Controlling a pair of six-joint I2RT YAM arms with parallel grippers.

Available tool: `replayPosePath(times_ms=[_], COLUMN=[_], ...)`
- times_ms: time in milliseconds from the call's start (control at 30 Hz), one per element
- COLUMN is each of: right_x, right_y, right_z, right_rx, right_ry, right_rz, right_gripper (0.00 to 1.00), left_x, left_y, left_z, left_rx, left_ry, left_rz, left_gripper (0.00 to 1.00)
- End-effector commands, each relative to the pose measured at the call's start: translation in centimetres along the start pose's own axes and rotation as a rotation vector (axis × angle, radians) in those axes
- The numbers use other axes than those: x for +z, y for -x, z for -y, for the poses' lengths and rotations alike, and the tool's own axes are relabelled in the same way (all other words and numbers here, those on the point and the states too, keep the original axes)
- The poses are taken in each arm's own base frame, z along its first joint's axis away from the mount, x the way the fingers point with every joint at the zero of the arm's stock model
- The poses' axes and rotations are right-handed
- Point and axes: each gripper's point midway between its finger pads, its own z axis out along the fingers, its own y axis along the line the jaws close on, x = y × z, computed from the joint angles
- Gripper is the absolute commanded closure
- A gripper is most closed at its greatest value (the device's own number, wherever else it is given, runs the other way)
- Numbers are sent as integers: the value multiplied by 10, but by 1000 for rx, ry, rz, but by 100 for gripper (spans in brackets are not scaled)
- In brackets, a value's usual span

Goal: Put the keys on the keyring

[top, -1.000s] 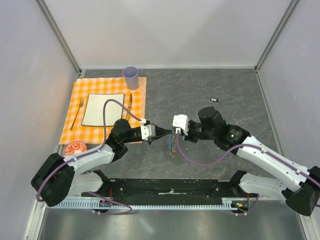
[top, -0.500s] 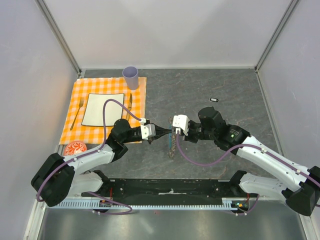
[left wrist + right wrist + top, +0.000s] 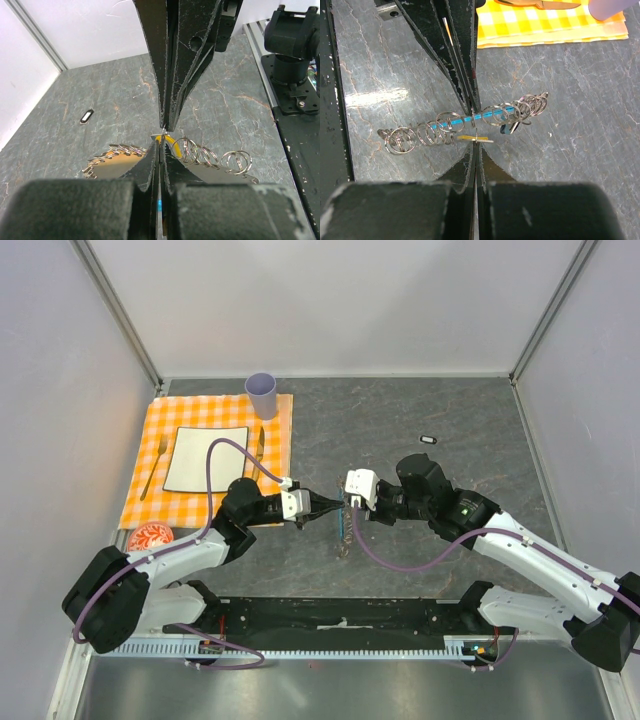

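Squeezing the keyring (image 3: pixel 492 115) tight in the left gripper (image 3: pixel 160 147), jaws clenched on the chain right by its blue part; stretched out in a long bunch of little metal rings, near the front middle of the table (image 3: pixel 420 410), between the two arms; pinching the yellow key (image 3: pixel 466 137) in the right gripper (image 3: pixel 475 147), jaws shut tight on it, nose to nose with the left one and just beside the chain; tucked in among the rings, one small dark piece (image 3: pixel 506 129), too small to tell what; lying flat and well apart, toward the back right, one black key (image 3: pixel 429 439) with a white middle; over on the left, an orange checked mat (image 3: pixel 282 425) with a white plate (image 3: pixel 206 460), a purple cup (image 3: pixel 261 395) and a fork (image 3: pixel 153 468).
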Motion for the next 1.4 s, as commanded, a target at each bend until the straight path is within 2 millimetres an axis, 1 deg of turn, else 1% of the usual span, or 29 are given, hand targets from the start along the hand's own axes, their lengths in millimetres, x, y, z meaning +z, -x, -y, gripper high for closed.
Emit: replayPosePath(times_ms=[0,267,400,933,1367], right_x=[-3,-4,-8,-4,-2], right_y=[9,7,10,11,8], right_z=[-1,1,4,-5,-4], right_rx=[-17,-16,-22,-19,-16], right_ry=[8,-7,-27,31,28], right_rz=[40,30,37,46,34], right_gripper=[100,100,100,100,100], left_x=[3,2,2,2,3], left_y=[22,21,18,20,22], left_z=[-6,-10,-9,-9,-8], left_rx=[65,73,73,75,74], left_ry=[2,24,14,14,3], left_rz=[67,60,46,46,56], left_gripper=[98,98,98,98,98])
